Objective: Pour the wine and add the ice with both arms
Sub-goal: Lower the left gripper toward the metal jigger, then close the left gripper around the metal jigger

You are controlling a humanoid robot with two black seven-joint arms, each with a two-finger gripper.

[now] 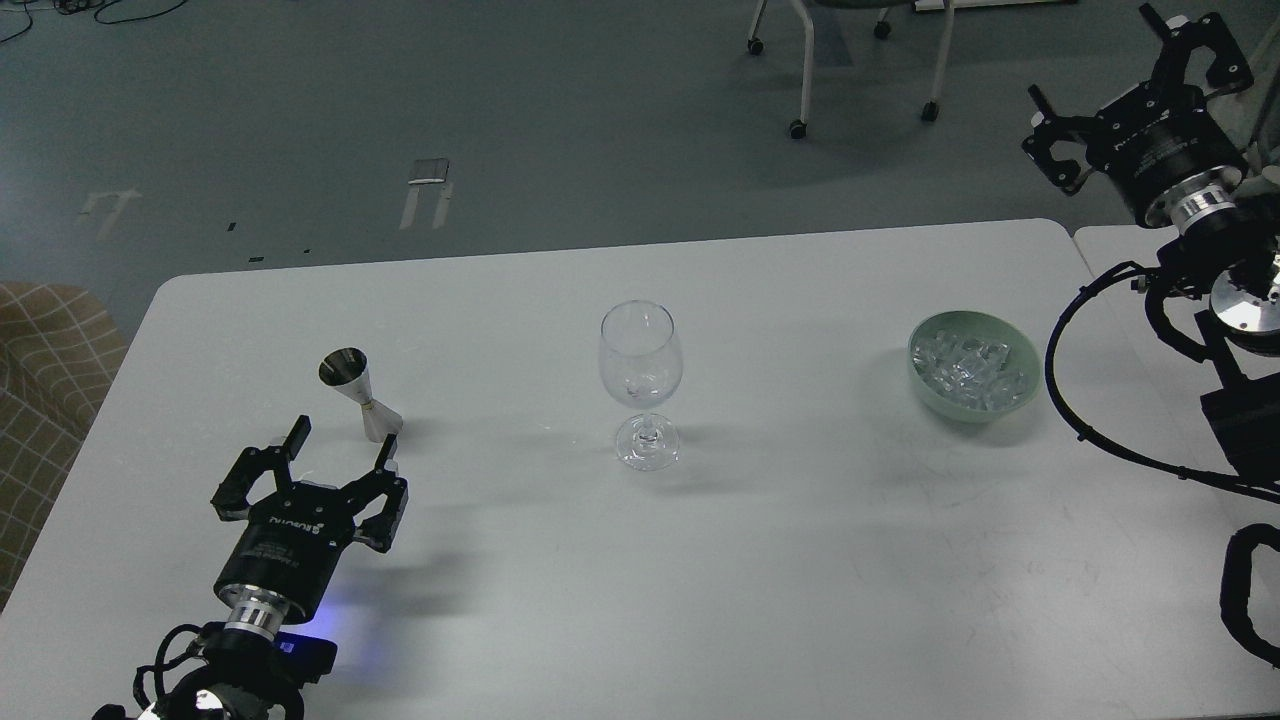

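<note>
Your left pincer (pixel 340 452) sits low over the near-left part of the white tabletop (pixel 800 560), fingers spread wide and holding nothing. Just ahead of its right fingertip, almost touching distance, stands a small steel jigger (pixel 360 394), tilted a bit as seen from the head view; can't tell if there's any wine in it. Further off to that pincer's right, well apart from it, is the wine glass (pixel 641 382), upright on its foot, and it looks pretty much empty, maybe a trace at the bottom of the bowl. Your right pincer (pixel 1135 85) is raised up at the far-right, out past the tabletop's back edge, fingers also wide apart and empty. Below and to the left of it, nearer to you, the pale green bowl (pixel 925 380) sits on the tabletop with the ice (pixel 972 367) piled inside, lots of clear cubes. The bowl and the glass are well apart, with the glass between your two pincers.
</note>
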